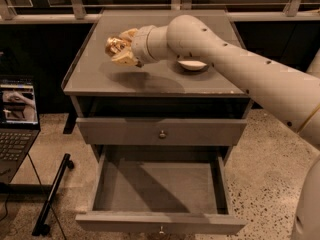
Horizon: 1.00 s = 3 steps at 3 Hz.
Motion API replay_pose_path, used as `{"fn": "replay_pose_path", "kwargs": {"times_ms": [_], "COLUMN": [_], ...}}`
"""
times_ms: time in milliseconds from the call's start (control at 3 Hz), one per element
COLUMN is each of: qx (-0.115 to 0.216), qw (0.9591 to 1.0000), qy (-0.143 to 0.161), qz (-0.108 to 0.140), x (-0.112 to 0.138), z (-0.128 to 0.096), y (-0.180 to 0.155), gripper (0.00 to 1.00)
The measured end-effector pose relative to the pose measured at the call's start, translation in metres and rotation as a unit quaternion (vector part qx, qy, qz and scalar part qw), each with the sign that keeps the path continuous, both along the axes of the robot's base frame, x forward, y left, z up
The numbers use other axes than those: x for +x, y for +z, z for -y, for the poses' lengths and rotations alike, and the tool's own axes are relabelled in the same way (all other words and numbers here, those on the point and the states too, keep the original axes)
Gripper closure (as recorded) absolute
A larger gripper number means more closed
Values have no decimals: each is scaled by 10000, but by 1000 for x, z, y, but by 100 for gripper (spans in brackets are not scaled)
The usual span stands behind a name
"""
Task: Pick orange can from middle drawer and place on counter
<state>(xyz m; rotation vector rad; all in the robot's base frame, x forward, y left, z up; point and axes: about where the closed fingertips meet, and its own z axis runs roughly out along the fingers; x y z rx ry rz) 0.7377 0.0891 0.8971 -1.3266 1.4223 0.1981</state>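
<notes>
My gripper [118, 50] hangs over the left part of the counter [150, 81], just above its surface. It is opening around the orange can [115, 46], whose coppery shiny side shows between the pale fingers. The middle drawer [160, 189] is pulled open at the bottom of the cabinet, and its grey floor is bare. My arm reaches in from the right across the counter.
A white bowl [192, 64] sits on the counter right of middle, partly behind my arm. A closed knobbed drawer front [160, 132] is above the open drawer. An open laptop [17, 119] stands at the left, and a black pole [52, 194] lies on the floor.
</notes>
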Motion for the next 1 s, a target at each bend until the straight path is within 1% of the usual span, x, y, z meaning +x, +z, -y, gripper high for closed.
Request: {"fn": "replay_pose_path", "kwargs": {"times_ms": [667,1000], "qx": [0,0], "qw": [10000,10000], "qy": [0,1], "qz": [0,0], "x": [0,0], "z": [0,0], "y": [0,0], "gripper": [13,0]}}
